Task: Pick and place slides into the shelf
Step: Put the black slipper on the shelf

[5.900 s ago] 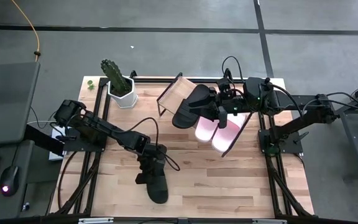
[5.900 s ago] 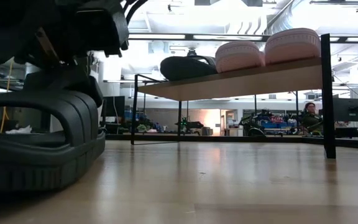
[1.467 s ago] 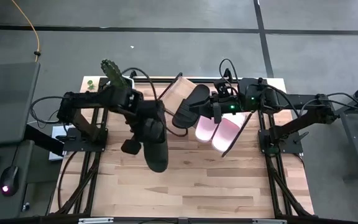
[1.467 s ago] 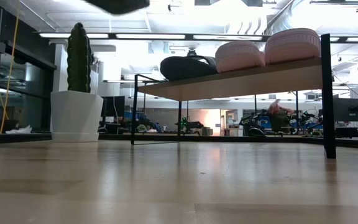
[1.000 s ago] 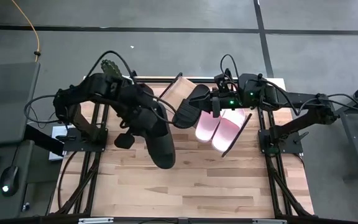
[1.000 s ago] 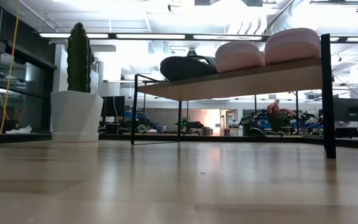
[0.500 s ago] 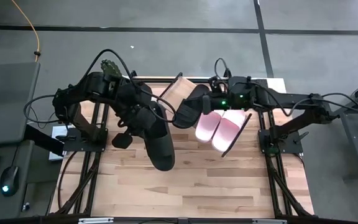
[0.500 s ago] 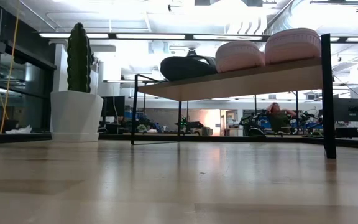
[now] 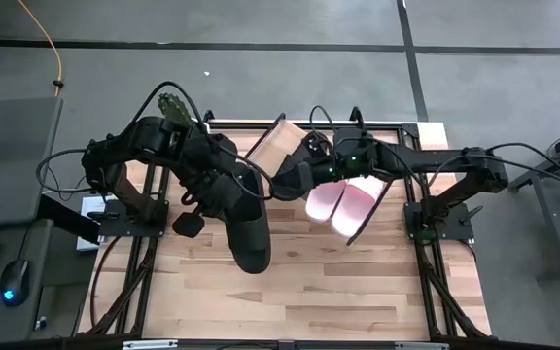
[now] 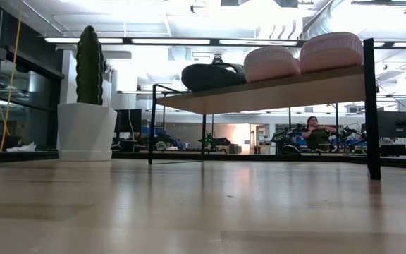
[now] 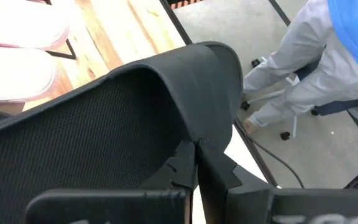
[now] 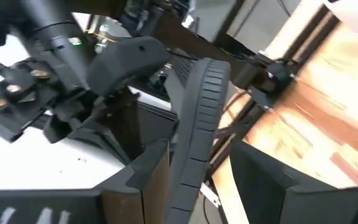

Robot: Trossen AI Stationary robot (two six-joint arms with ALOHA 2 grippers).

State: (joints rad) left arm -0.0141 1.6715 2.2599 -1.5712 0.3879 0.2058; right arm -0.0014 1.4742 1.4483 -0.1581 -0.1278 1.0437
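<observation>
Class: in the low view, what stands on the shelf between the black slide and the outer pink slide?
In the low view, the other pink slide sits between the black slide and the outer pink slide.

Black slide lifted off the table and carried toward the shelf
The left gripper (image 9: 224, 199) raises its black slide (image 9: 245, 233) from the near table area to mid-table beside the shelf (image 9: 275, 146), while the right gripper (image 9: 304, 165) reaches farther left over the black slide on the shelf (image 9: 288, 181); in the low view the cactus pot (image 10: 86, 131) is now unblocked

two pink slides (image 9: 343, 202), two black slides (image 9: 244, 231), one cactus (image 10: 89, 65)
</observation>
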